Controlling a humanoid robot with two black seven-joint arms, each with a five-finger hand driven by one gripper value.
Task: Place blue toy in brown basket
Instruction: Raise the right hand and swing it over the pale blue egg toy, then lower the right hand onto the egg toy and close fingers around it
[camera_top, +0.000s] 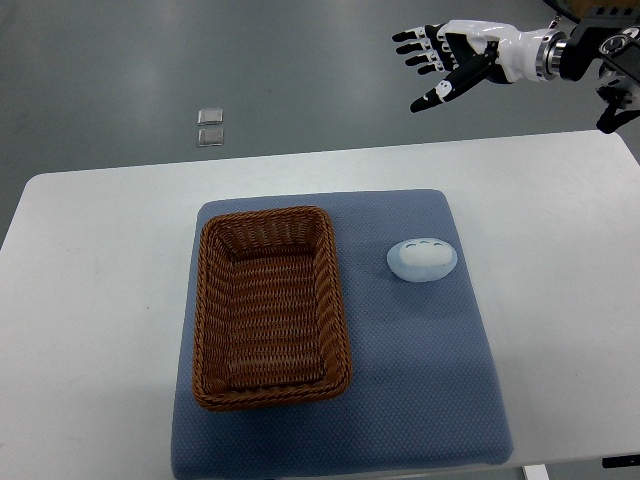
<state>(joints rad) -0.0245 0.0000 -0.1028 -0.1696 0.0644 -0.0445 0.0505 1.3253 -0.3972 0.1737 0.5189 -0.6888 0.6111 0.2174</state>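
A pale blue, egg-shaped toy (422, 259) lies on the blue mat (420, 380), just right of the brown wicker basket (211, 300). The basket holds nothing. My right hand (432, 66) comes in from the top right, fingers spread and holding nothing. It hangs above the floor beyond the table's far edge, well above and behind the toy. My left hand does not show.
The mat lies on a white table (90, 300). Two small clear squares (210, 126) lie on the grey floor past the far edge of the table.
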